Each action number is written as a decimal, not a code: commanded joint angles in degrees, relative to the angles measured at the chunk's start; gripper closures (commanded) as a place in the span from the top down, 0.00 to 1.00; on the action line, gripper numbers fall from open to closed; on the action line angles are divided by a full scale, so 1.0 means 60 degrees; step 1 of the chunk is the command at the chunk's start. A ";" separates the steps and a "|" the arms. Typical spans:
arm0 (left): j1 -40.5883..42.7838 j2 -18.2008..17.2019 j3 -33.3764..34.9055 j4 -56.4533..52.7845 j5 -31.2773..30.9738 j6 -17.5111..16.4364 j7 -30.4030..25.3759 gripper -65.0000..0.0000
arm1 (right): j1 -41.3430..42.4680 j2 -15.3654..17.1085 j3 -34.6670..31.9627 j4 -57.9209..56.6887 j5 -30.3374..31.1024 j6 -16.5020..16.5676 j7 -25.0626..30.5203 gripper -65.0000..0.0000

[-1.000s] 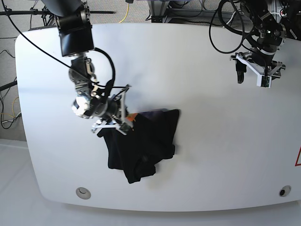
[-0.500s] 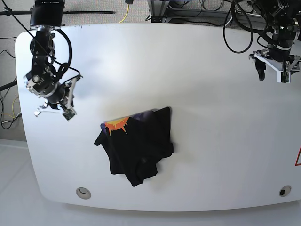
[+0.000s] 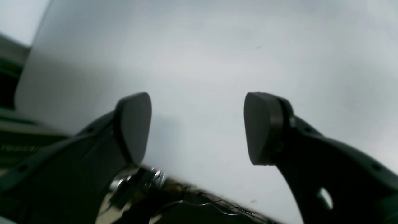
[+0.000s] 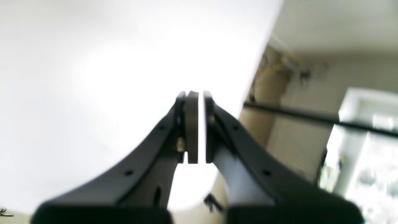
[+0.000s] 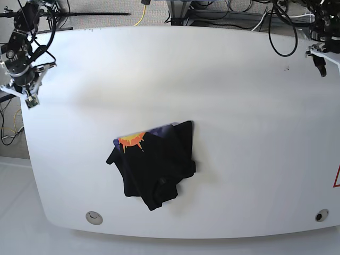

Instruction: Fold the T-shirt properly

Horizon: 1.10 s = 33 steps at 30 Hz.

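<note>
The black T-shirt (image 5: 156,167) lies crumpled in a loose bundle at the front middle of the white table (image 5: 239,133). Its orange-yellow sunburst print (image 5: 133,141) shows at the bundle's upper left. My right gripper (image 5: 24,87) is far from the shirt at the table's left edge. In the right wrist view it (image 4: 196,124) is shut on nothing, over the table edge. My left gripper (image 5: 324,57) is at the far right back corner. In the left wrist view it (image 3: 197,127) is open and empty over bare table.
A round fitting (image 5: 94,217) sits at the front left and a smaller one (image 5: 319,216) at the front right. A red mark (image 5: 337,178) is at the right edge. Cables and stands lie beyond the back edge.
My right gripper stayed shut and moved away from the shirt to the table's left edge. My left gripper moved further right and back. The shirt settled and lies still.
</note>
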 commanded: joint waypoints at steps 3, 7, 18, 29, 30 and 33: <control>0.0071 -0.0105 -0.1006 0.0203 -0.0043 0.0056 -0.0193 0.65 | -0.0575 0.0156 0.0889 0.0151 0.0001 -0.0049 0.0137 0.03; 0.0188 -0.0091 -0.2164 0.0189 -0.0028 0.0056 -0.0178 0.65 | -0.1146 0.0112 0.1637 0.0151 0.0001 -0.0049 0.0137 0.03; 0.0745 0.0730 -0.3415 0.0115 0.0001 0.0056 -0.0178 0.65 | -0.2230 -0.0474 0.2779 0.0108 -0.0014 -0.0049 0.0108 0.03; 0.1258 0.0992 -0.3415 -0.0471 0.0250 0.0056 -0.0193 0.65 | -0.1952 -0.0679 0.2779 -0.1724 -0.1714 -0.0049 -0.0229 0.03; 0.1258 0.0992 -0.3415 -0.0690 0.0484 0.0056 -0.0193 0.65 | -0.1952 -0.0738 0.2779 -0.1988 -0.1889 -0.0049 -0.0083 0.03; 0.1243 0.0992 -0.3415 -0.1350 0.1012 0.0056 -0.0193 0.65 | -0.1952 -0.0797 0.2794 -0.2676 -0.2183 -0.0049 0.0181 0.03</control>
